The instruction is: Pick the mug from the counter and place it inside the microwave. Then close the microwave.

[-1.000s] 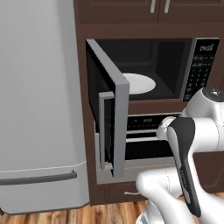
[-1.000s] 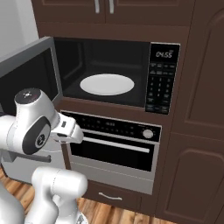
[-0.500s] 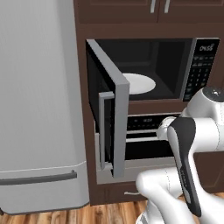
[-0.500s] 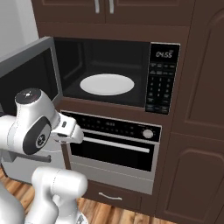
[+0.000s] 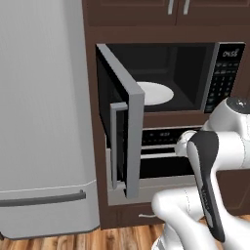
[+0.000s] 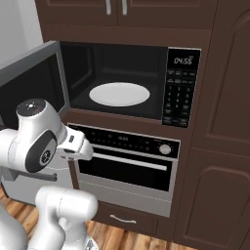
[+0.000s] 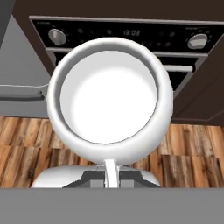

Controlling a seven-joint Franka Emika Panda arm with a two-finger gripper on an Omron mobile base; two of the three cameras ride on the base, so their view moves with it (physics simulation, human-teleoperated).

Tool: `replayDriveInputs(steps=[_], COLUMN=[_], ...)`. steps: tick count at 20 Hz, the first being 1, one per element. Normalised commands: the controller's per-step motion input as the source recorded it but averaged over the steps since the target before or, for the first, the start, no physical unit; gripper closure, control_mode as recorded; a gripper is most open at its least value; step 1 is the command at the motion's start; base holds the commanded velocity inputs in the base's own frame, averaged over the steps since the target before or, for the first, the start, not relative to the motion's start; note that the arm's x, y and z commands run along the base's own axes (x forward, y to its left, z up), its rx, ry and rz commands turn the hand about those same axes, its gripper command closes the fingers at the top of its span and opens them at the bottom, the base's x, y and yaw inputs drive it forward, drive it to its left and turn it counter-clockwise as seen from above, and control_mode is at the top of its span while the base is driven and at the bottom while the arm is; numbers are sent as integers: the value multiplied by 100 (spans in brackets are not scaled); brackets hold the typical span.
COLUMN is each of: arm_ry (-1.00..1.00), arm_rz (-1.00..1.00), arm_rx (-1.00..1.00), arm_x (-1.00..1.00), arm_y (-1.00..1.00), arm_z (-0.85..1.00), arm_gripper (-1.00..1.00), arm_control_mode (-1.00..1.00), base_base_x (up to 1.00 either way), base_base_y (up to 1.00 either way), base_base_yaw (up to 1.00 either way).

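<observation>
The mug (image 7: pixel 109 101) is already gripped in the closed jaws, but must yet be placed inside the open microwave (image 6: pixel 128 80) and the door (image 5: pixel 120 134) shut.

Microwave (image 6: pixel 122 83) mouth is wide open, the cavity bare but for the flat white turntable (image 6: pixel 119 93). The door (image 5: pixel 119 122) swings out to the left, edge-on, walling off that side. Below, the oven (image 6: pixel 128 163) front and its horizontal handle (image 6: pixel 131 161) sit shut, close ahead of the arm. Keypad panel (image 6: pixel 181 88) bounds the right.
</observation>
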Motion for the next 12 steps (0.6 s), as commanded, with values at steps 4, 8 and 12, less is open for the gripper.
replayDriveInputs(steps=[4, 8, 12], arm_ry=[-17, -20, -9], arm_rz=[3, 4, 1], arm_rx=[-1, 0, 0], arm_x=[-71, -21, 19], arm_y=[1, -11, -2], arm_z=[39, 48, 51], arm_gripper=[100, 100, 100], arm_control_mode=[-100, -100, -100], base_base_x=[0, 0, 0], base_base_y=[0, 0, 0], base_base_yaw=[0, 0, 0])
